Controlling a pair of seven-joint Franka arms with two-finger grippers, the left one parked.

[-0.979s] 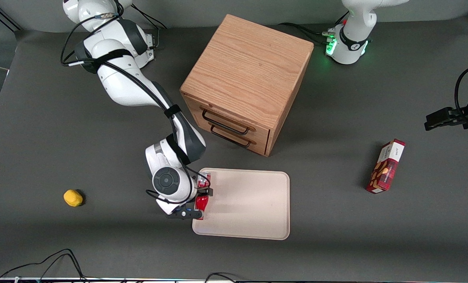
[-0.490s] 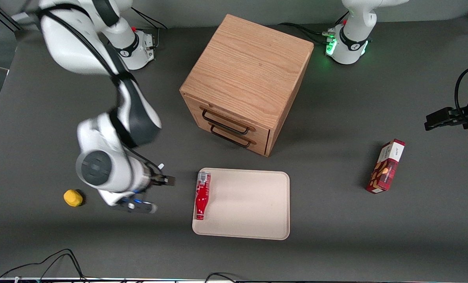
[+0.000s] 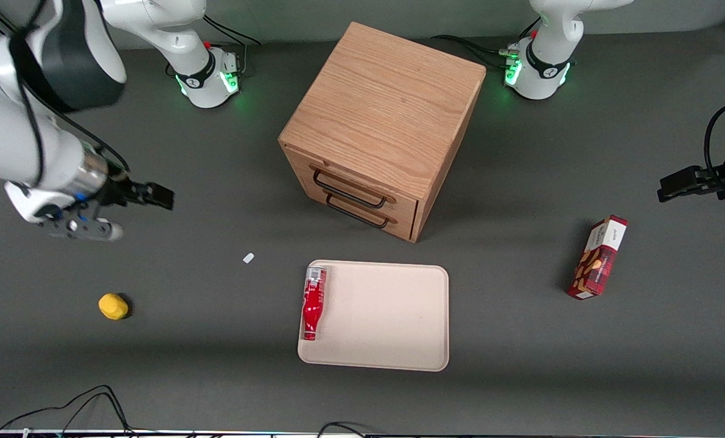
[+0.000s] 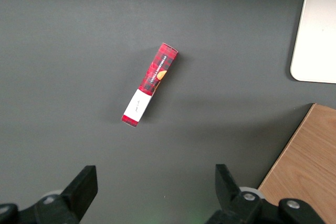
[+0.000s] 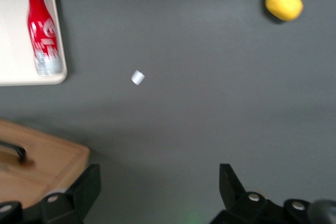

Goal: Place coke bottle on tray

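- Bottle (image 3: 313, 302): lies on its side on the tray (image 3: 386, 316), along the rim at the working arm's end, clear base end toward the cabinet (image 3: 381, 128) and cap toward the front camera.
- Change: a second ago the gripper (image 3: 134, 213) was open at the bottle over that rim; half a second ago it had pulled off sideways; now it is raised and well apart from the tray, at the working arm's end of the table. The bottle has not shifted since release.
- Meaning: the placement appears complete, with only the retreat left; the bottle sits close to the rim but inside it.
- Tool state: the fingers (image 5: 233, 182) are spread wide and hold nothing, only bare table showing between them.
- Right wrist view only: the bottle's (image 5: 44, 30) white label marks, the tray corner (image 5: 55, 77) enclosing its base end, and a small white scrap (image 5: 137, 77) lying between the tray and the lemon (image 5: 284, 3).
- Front view only: the whole tray, mostly bare, the lemon (image 3: 113, 306) nearer the camera than the gripper, and the snack box (image 3: 598, 257) toward the parked arm's end.
- Left wrist view: shows the box (image 4: 150, 83) and one tray corner (image 4: 315, 30), but not the bottle.
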